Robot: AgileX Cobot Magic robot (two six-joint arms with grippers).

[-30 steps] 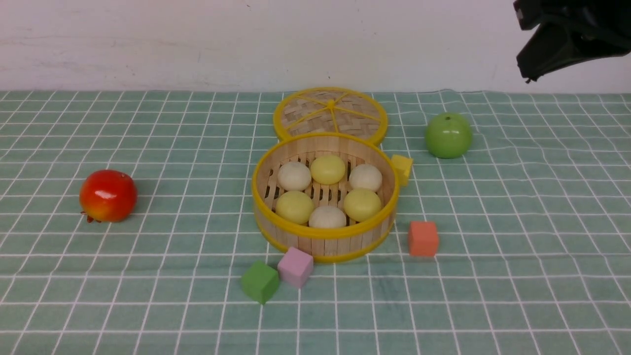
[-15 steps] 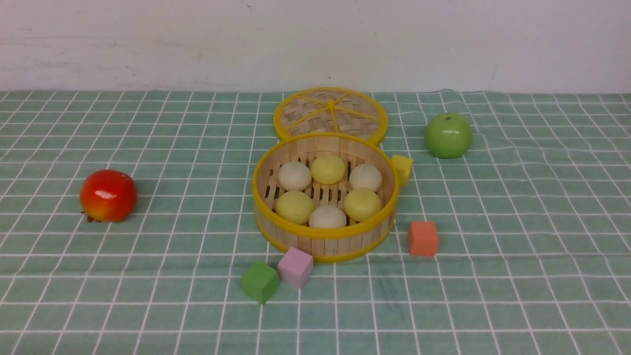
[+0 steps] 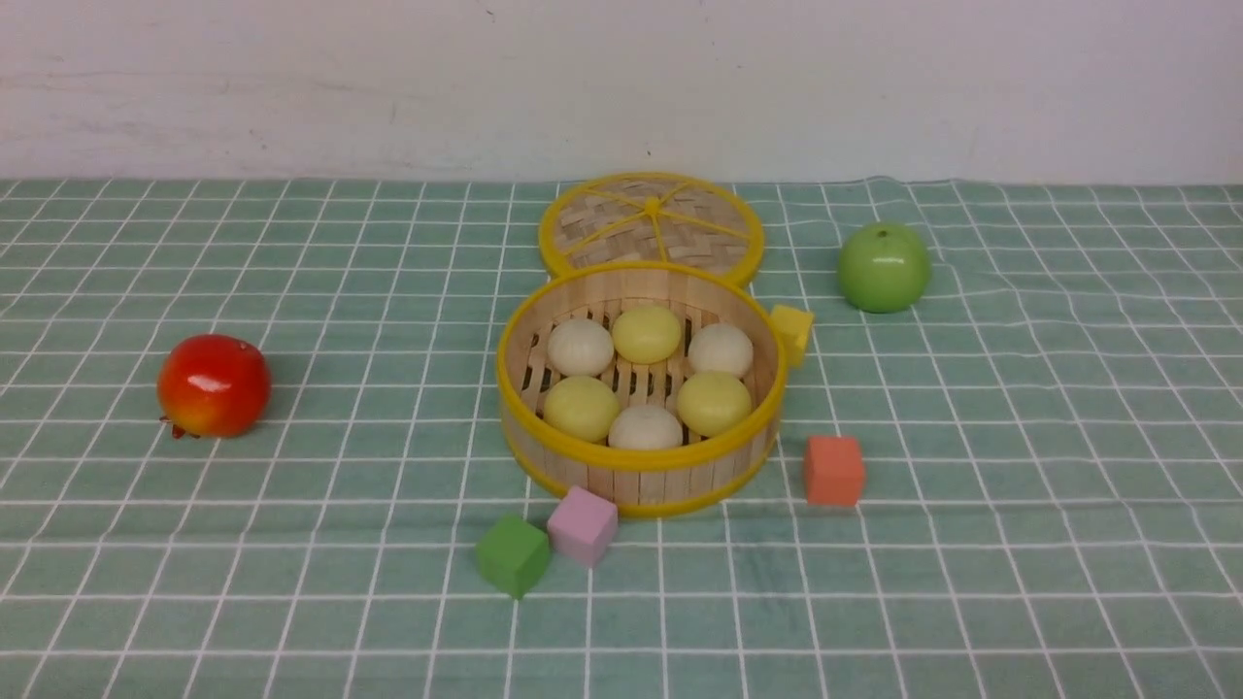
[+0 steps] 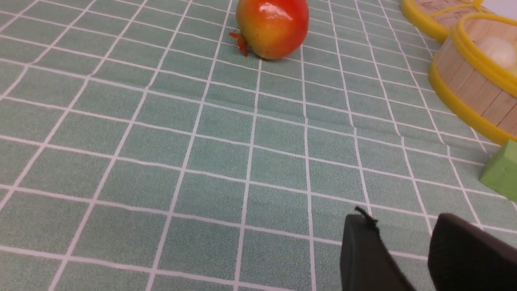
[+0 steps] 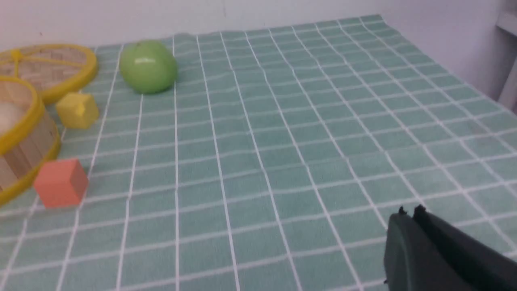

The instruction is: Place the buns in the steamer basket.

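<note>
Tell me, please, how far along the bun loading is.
It looks finished: three yellow buns and three beige buns sit inside the steamer basket. Neither gripper holds anything. No bun shows outside the basket, so none seems left.

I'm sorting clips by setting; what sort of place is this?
Probably a tabletop robot test area: a grid-patterned cloth against a plain wall, with a steamer basket of buns beside coloured cubes, like the orange one.

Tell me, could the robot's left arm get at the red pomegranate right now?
Probably yes: the left gripper stands open and empty, and nothing lies between it and the pomegranate.
</note>
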